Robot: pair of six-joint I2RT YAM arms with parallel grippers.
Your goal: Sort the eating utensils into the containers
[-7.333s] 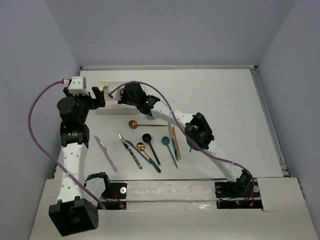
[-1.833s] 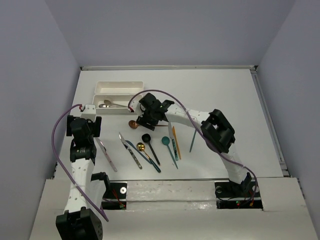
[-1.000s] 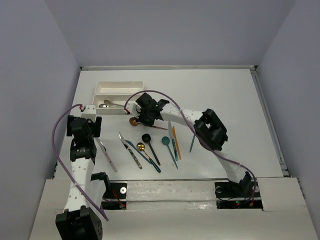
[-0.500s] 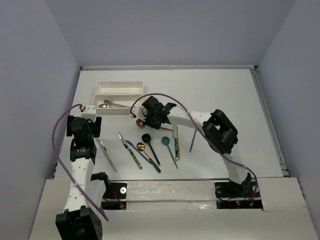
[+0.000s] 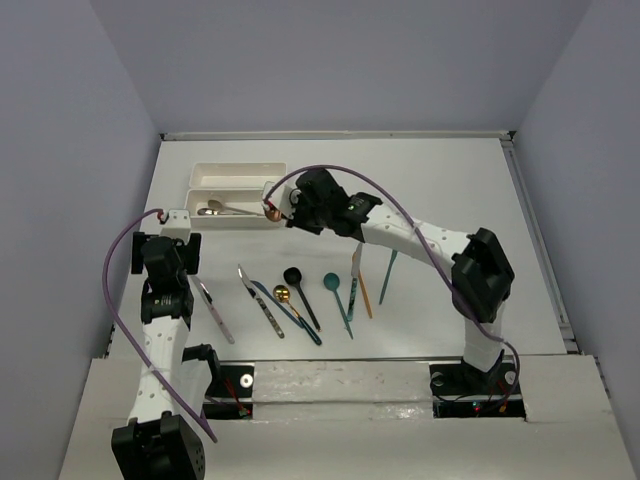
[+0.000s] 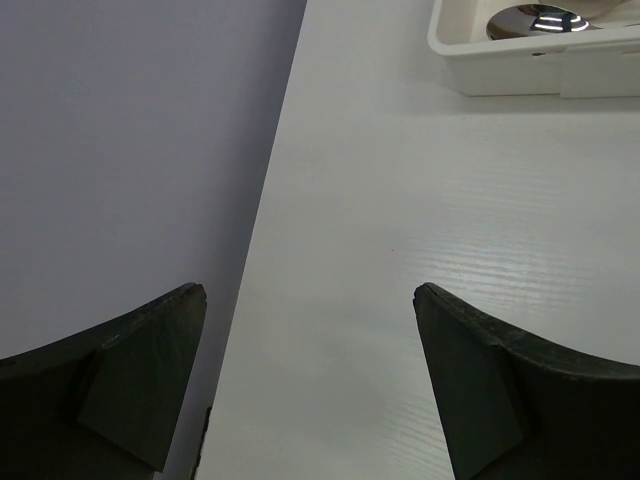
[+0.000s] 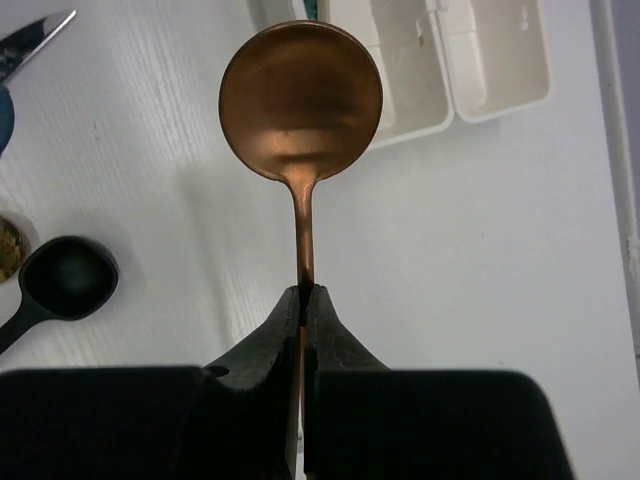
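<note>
My right gripper (image 5: 292,210) is shut on the handle of a copper spoon (image 5: 270,211) and holds it above the table, its bowl just by the right end of the front white tray (image 5: 196,198). The right wrist view shows the spoon (image 7: 300,100) in the closed gripper (image 7: 305,295), with the tray ends (image 7: 470,60) beyond. A silver spoon (image 5: 222,209) lies in the front tray. The back tray (image 5: 238,172) looks empty. My left gripper (image 5: 172,250) is open and empty at the table's left edge; it also shows in the left wrist view (image 6: 308,290).
Several utensils lie in a row at mid-table: a pale knife (image 5: 213,308), a silver knife (image 5: 258,300), a gold spoon (image 5: 281,293), a black spoon (image 5: 300,290), a teal spoon (image 5: 337,295), an orange knife (image 5: 365,295), a teal knife (image 5: 387,275). The left wall (image 6: 120,150) is close to the left gripper.
My right gripper has lifted the copper spoon off the table and carried it up to the front tray's end. The left arm has not moved in the last second.
</note>
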